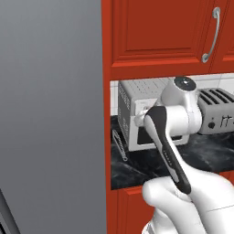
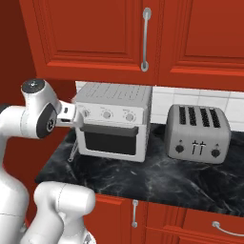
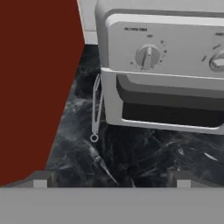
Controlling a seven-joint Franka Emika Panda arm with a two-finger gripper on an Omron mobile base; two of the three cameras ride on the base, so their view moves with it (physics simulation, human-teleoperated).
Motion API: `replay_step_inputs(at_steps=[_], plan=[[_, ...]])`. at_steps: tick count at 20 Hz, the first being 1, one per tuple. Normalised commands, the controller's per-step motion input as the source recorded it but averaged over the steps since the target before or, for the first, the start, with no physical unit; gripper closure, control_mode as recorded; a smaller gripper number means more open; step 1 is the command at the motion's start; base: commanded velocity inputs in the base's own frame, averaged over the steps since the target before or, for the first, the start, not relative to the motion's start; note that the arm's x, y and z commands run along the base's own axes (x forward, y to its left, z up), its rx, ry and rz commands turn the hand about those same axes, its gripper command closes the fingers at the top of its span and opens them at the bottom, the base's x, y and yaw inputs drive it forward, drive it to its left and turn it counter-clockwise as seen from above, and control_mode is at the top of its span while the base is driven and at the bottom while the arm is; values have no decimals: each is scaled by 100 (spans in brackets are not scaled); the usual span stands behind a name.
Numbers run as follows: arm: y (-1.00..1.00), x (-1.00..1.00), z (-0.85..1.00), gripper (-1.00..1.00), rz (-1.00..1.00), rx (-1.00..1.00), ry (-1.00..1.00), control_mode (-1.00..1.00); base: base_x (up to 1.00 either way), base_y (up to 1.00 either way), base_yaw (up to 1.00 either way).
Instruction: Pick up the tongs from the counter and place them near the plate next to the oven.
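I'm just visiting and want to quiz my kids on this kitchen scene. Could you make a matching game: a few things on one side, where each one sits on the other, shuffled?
Things:
1. tongs
2. toaster oven
3. toaster
4. gripper

Places:
A. at the right on the counter, four slots on top
B. lying in the narrow gap between the red side wall and the toaster oven
C. open, apart from the tongs, in front of the toaster oven
D. middle of the counter, knobs above a dark door

Pairs: 1-B, 2-D, 3-A, 4-C
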Motion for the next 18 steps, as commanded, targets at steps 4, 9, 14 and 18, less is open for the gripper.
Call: replay_step_inputs(at_steps=[4,9,14,18], plan=[[29,0,-35,-100,0,0,1,-100,0,0,0],[30,0,-36,-100,0,0,8,-100,0,0,0],[26,2,-34,-100,0,0,11,-100,0,0,0],[10,15,-32,-100,0,0,10,-100,0,0,0]])
